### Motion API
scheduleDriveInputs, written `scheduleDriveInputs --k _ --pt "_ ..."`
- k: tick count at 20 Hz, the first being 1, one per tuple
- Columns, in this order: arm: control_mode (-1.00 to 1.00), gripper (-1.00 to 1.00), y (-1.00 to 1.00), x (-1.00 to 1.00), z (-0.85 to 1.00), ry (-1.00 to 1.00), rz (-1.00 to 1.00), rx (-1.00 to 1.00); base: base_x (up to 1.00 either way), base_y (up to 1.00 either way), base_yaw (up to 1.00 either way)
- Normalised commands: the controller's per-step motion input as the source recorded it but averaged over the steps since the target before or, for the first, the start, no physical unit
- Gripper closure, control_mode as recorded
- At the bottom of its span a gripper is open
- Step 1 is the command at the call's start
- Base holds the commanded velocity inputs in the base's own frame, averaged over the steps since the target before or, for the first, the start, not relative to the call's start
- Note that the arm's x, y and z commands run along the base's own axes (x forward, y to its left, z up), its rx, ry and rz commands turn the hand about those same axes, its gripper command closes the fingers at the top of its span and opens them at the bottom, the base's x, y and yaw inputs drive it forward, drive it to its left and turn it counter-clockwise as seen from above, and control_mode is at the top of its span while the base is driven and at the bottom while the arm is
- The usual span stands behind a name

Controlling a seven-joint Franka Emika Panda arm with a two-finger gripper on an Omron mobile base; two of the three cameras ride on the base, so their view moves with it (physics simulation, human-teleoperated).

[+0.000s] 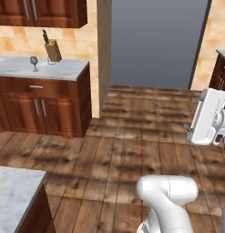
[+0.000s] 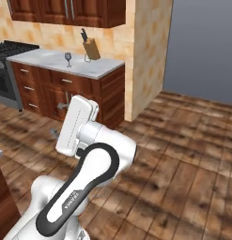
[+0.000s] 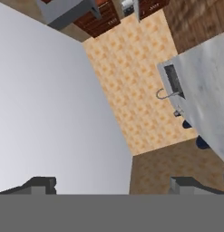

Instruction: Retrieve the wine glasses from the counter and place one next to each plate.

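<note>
Smoky wine glass (image 1: 34, 63) waits on the far table (image 1: 63, 70); our tool (image 3: 111, 186) gapes empty; we judge approach comes next.

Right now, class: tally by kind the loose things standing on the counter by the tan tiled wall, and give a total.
Wine glass: 1
Knife block: 1
Total: 2
</note>
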Motion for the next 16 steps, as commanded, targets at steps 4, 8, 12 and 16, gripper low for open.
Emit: scheduleDriveInputs --k 4,8,12,16 --pt "1.0 -1.0 0.0 0.0 0.0 0.0 0.0 0.0 1.0 0.0 0.04" --pt "1.0 -1.0 0.0 0.0 0.0 0.0 0.0 0.0 1.0 0.02 0.17" --pt "1.0 -1.0 0.0 0.0 0.0 0.0 0.0 0.0 1.0 0.0 0.26" --pt "1.0 -1.0 0.0 0.0 0.0 0.0 0.0 0.0 1.0 0.0 0.19"
